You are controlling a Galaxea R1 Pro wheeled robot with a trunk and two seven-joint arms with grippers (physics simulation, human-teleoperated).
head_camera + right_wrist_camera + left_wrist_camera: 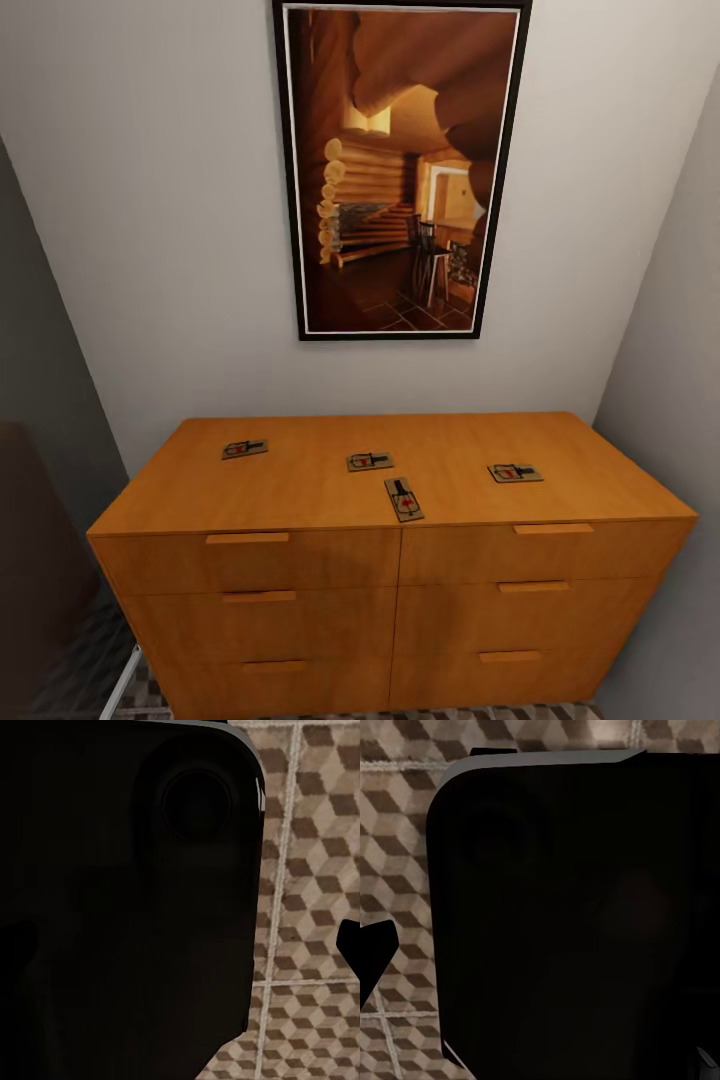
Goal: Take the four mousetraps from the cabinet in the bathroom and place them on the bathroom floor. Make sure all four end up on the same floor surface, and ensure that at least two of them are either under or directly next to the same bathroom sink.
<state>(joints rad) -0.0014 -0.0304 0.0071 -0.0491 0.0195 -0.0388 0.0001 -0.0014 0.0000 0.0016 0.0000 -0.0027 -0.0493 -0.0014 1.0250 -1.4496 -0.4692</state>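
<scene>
Several mousetraps lie flat on top of an orange wooden cabinet (300, 560) with drawer fronts, seen in the head view. One mousetrap (245, 449) is at the left, one (370, 461) is in the middle, one (404, 499) is near the front edge and one (515, 473) is at the right. The bathroom floor (397, 870) with its cube-pattern tiles shows in both wrist views beside a large black body part. A black fingertip (375, 952) of my left gripper and a black fingertip (351, 945) of my right gripper show at the frame edges. The sink is out of view.
A framed picture (400, 170) hangs on the wall above the cabinet. Grey walls close in on both sides. A dark bulky shape (30, 560) stands at the left, with a white bar (125, 680) on the tiles beside it.
</scene>
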